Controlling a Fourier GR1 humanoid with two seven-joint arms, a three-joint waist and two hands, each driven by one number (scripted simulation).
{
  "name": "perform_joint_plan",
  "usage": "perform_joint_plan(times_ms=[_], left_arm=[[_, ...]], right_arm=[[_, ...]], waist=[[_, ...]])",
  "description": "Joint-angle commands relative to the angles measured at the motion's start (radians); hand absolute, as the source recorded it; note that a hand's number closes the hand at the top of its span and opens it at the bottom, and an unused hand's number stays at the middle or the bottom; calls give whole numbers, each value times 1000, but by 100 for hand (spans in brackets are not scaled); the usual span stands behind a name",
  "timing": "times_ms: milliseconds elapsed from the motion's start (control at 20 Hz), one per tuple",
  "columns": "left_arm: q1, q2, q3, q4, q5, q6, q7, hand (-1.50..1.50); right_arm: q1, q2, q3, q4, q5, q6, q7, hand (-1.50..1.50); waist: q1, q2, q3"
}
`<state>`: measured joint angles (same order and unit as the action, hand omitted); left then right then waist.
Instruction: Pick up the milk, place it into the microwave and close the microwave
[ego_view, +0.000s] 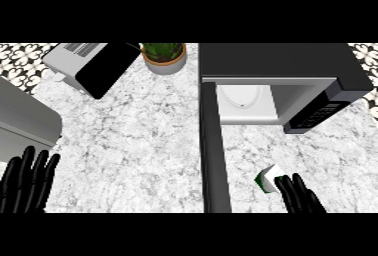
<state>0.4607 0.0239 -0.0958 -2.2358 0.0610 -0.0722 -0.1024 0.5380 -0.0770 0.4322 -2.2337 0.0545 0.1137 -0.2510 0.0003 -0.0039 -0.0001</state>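
Right hand (299, 196), fingers straight, touches the milk (269, 178) at five o'clock of the open microwave (284, 85); left hand (28, 180) rests released.

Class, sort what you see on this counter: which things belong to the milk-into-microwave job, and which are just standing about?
Job:
milk carton
microwave
microwave door, open
right hand, at the carton

Standing about:
toaster
potted plant
left hand, resting open at lower left

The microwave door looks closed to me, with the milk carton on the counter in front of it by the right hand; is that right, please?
Not quite: the microwave door stands open, as the head view shows. The milk carton is on the counter by the right hand.
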Motion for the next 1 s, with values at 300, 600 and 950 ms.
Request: perform_joint_plan(times_ms=[300,600,950], left_arm=[[131,15,16,-4,12,-56,-103,-150],[236,1,-25,-64,-6,-85,-143,-150],[251,-3,-26,-55,0,-102,-172,-150]], right_arm=[[-49,47,-84,174,93,-134,-135,-150],[-142,59,-138,294,60,-144,-145,-150],[-167,44,-246,491,29,-168,-289,-150]], waist=[[5,2,0],[8,2,0],[6,2,0]])
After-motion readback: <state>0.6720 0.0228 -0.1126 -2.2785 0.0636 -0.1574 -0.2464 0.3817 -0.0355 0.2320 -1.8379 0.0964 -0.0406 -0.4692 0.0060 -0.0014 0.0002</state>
